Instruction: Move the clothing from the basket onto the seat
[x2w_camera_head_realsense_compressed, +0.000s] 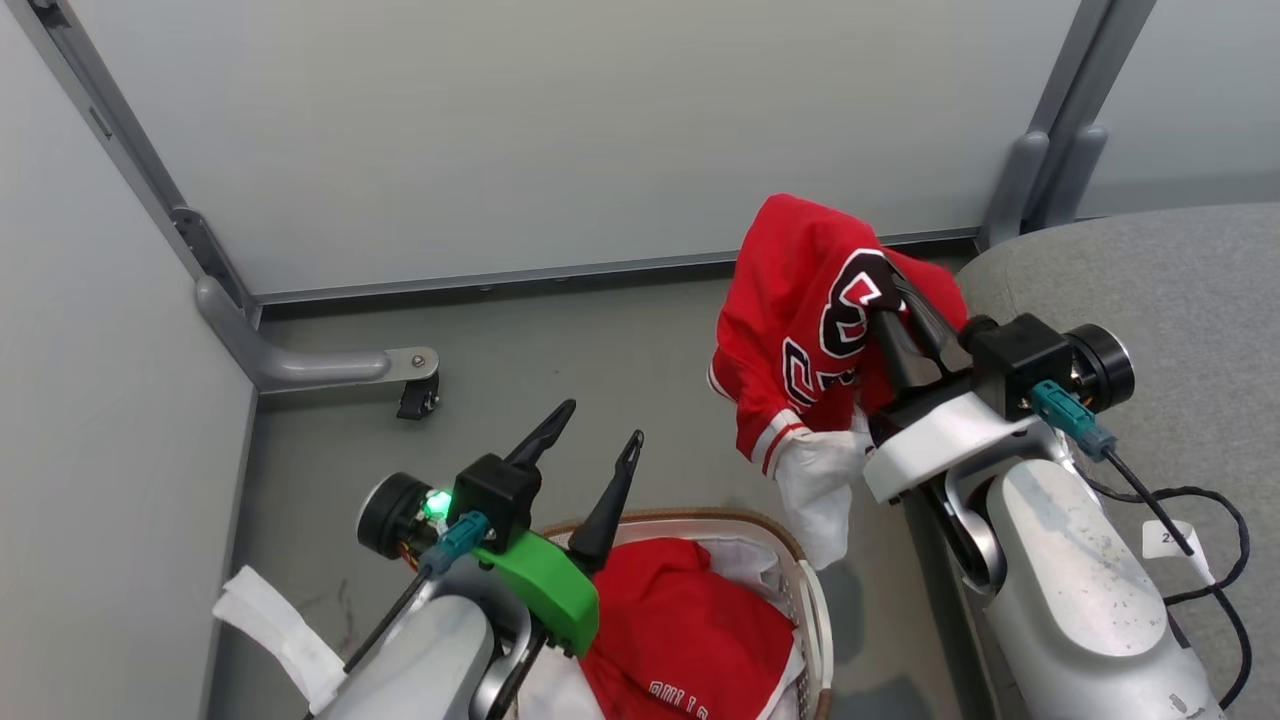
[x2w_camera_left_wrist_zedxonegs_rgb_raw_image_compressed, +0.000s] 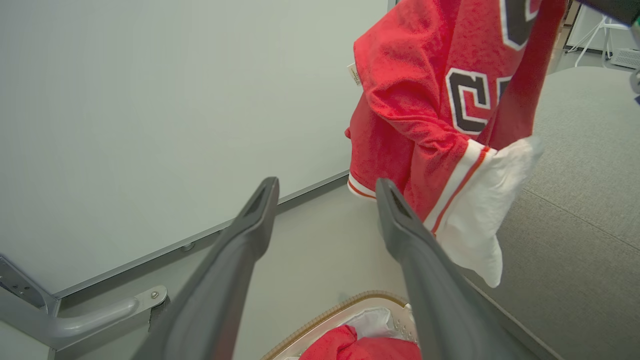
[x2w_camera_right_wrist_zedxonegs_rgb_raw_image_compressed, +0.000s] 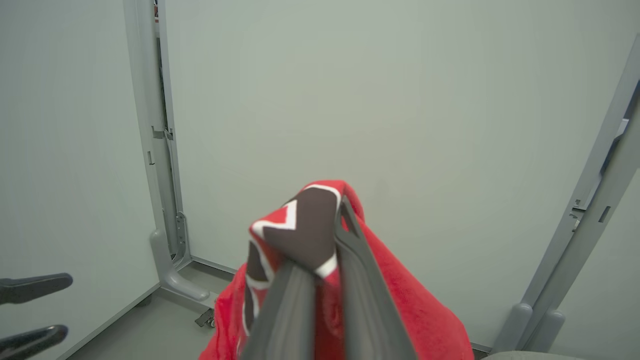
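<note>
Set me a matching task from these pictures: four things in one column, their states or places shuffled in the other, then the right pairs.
Things
1. numbered jersey
2. lettered red garment
3. left gripper
4. seat

States or places
A. grey, at the robot's right
B. lying in the basket
C. open, holding nothing
D. hanging from the shut right gripper

Pairs: 1-D, 2-B, 3-C, 4-A
</note>
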